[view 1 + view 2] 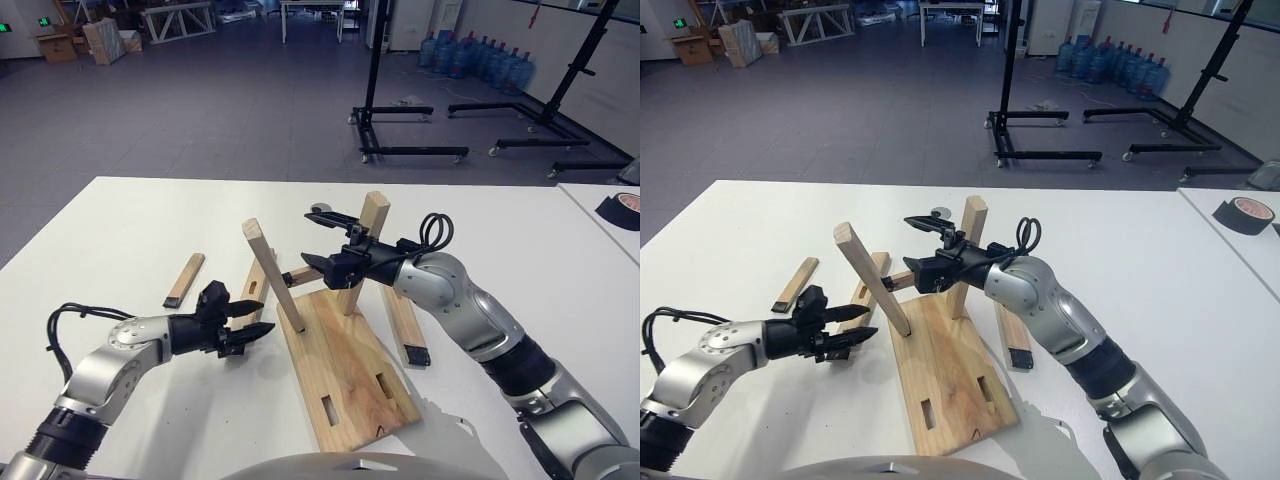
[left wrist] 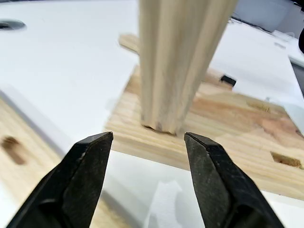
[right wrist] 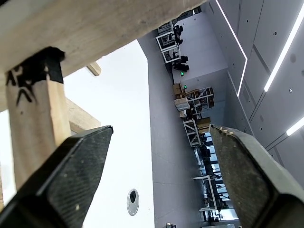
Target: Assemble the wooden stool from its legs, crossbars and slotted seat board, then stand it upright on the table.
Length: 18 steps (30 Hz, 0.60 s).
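Two legs stood in the slotted seat board (image 1: 350, 372), which lay flat on the white surface (image 1: 130, 230). The nearer leg (image 1: 272, 275) leaned toward the robot's left; the farther leg (image 1: 372, 215) stood close to upright. A short crossbar (image 1: 300, 275) with a black-marked end extended from low on the farther leg toward the nearer leg. The left hand (image 1: 258, 318) hovered low beside the base of the nearer leg, fingers spread, touching nothing. The right hand (image 1: 312, 238) sat between the two legs, fingers spread wide, one finger just beside the crossbar. Three loose wooden pieces lay on the surface: two (image 1: 184, 279) (image 1: 256, 288) left of the seat board, one (image 1: 405, 325) along its right edge.
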Each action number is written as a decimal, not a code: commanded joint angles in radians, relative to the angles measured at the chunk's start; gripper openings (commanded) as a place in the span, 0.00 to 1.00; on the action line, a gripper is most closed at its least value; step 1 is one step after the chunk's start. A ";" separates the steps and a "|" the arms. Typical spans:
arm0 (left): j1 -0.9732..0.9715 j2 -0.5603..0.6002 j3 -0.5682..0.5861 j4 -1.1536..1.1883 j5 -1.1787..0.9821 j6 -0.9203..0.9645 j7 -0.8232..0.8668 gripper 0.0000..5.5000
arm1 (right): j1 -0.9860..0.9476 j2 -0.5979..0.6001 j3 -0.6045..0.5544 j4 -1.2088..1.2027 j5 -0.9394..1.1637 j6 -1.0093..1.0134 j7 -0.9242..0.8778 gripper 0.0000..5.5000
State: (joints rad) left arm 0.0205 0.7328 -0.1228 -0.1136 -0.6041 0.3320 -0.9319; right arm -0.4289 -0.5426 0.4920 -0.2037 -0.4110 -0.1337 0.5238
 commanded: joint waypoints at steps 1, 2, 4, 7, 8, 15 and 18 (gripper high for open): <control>-0.037 -0.001 0.208 0.031 -0.090 -0.004 0.011 0.50 | 0.152 -0.070 0.102 0.092 -0.039 0.122 0.189 0.69; -0.068 -0.018 0.256 0.062 -0.103 -0.005 0.044 0.50 | 0.155 -0.076 0.105 0.090 -0.039 0.128 0.197 0.69; -0.106 -0.052 0.333 0.078 -0.136 -0.013 0.091 0.50 | 0.157 -0.082 0.110 0.088 -0.041 0.133 0.205 0.69; -0.167 -0.143 0.437 0.000 -0.292 0.015 0.174 0.50 | 0.160 -0.086 0.117 0.085 -0.042 0.136 0.212 0.69; -0.188 -0.172 0.461 -0.040 -0.359 0.029 0.203 0.50 | 0.161 -0.087 0.119 0.085 -0.043 0.135 0.214 0.69; -0.383 -0.302 0.396 -0.259 -0.676 0.163 0.450 0.50 | 0.153 -0.092 0.126 0.100 -0.044 0.134 0.226 0.69; -0.394 -0.309 0.272 -0.250 -0.648 0.286 0.526 0.50 | 0.148 -0.090 0.132 0.109 -0.046 0.132 0.228 0.69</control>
State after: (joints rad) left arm -0.3657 0.4258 0.2503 -0.3633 -1.2644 0.4993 -0.4705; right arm -0.4264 -0.5605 0.4919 -0.2434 -0.4014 -0.0878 0.5572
